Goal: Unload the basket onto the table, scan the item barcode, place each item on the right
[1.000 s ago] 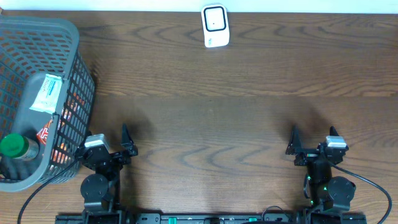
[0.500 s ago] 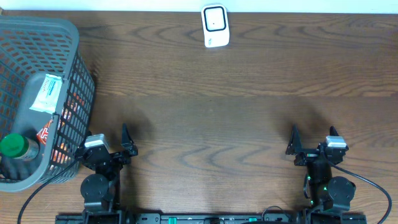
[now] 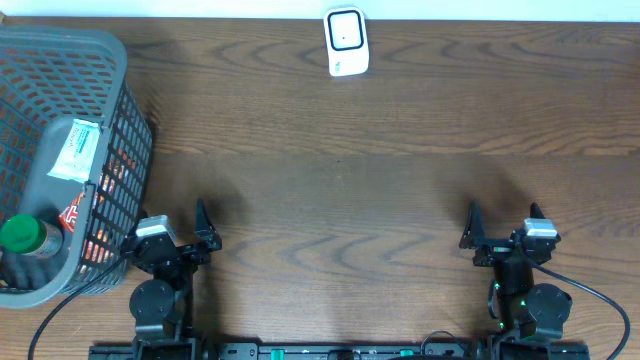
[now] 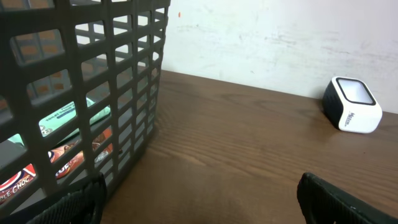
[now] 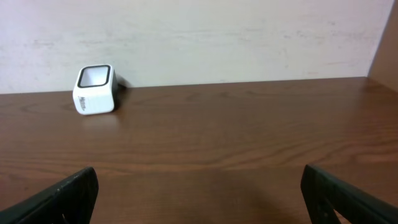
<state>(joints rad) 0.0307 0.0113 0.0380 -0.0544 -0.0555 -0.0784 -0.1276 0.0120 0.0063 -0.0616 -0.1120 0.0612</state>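
Note:
The white barcode scanner [image 3: 346,42] stands at the table's far edge, and both wrist views show it [image 4: 352,104] [image 5: 95,89]. Items lie in a grey basket [image 3: 118,70] on the left: a white and green packet [image 3: 77,150], a green-capped bottle [image 3: 22,235] and red-orange packets [image 4: 37,171]. My left gripper [image 3: 170,228] is open right beside the basket's near corner, holding nothing [image 4: 201,199]. My right gripper [image 3: 503,222] is open over bare wood at the near right, also holding nothing [image 5: 199,193].
The basket's mesh wall [image 4: 118,74] rises just left of my left gripper. A pale wall [image 5: 199,37] runs behind the table's far edge. Brown wood tabletop [image 3: 340,190] lies between the grippers and the scanner.

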